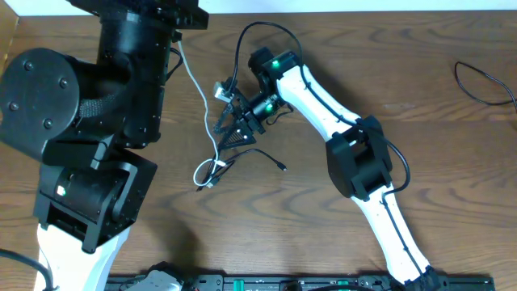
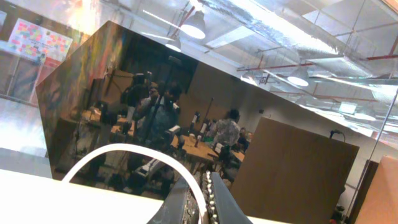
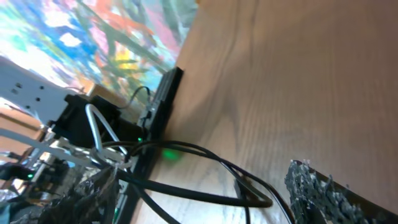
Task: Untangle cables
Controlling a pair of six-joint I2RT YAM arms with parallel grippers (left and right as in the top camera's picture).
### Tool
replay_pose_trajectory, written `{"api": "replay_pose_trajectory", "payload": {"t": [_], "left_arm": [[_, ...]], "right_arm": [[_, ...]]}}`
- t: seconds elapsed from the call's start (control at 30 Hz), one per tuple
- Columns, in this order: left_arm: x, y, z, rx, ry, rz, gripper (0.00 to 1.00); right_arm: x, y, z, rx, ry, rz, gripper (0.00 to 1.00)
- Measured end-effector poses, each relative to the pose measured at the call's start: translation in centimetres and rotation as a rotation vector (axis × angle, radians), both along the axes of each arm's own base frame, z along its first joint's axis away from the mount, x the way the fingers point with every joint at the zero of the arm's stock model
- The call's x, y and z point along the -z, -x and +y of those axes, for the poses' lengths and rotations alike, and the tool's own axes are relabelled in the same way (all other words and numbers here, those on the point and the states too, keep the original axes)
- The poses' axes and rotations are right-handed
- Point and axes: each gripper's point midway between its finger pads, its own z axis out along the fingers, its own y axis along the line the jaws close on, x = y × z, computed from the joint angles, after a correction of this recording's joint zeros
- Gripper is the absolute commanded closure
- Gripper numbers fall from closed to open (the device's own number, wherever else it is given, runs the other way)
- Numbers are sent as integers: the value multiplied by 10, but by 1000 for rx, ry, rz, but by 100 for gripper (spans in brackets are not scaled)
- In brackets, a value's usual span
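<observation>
A white cable [image 1: 196, 85] runs from my raised left arm down the table to a small tangle [image 1: 210, 173] of white and black cord. In the left wrist view my left gripper [image 2: 203, 198] is shut on this white cable [image 2: 127, 148], which arcs away to the left. A black cable [image 1: 260, 155] trails right from the tangle to a small plug. My right gripper [image 1: 232, 132] hovers just above the tangle, open. In the right wrist view the black cable [image 3: 205, 194] passes between my right gripper's [image 3: 199, 202] spread fingers without being pinched.
My bulky black left arm [image 1: 81, 121] covers the table's left side. The white right arm [image 1: 355, 153] reaches in from the lower right. A separate black wire [image 1: 483, 87] lies at the far right edge. A dark rail [image 1: 283, 283] runs along the front.
</observation>
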Motion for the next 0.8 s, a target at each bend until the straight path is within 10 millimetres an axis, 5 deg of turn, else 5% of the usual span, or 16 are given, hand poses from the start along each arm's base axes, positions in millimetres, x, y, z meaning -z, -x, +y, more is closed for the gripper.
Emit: {"api": "replay_pose_trajectory", "payload": {"t": [0.37, 0.57, 0.8], "left_arm": [[0, 0, 0, 0, 0, 1, 92], [0, 0, 0, 0, -1, 1, 93], [-3, 1, 1, 0, 6, -11, 93]], "right_arm": [[6, 22, 16, -59, 18, -22, 33], [11, 22, 16, -68, 29, -63, 73], [20, 17, 23, -68, 44, -133, 94]]}}
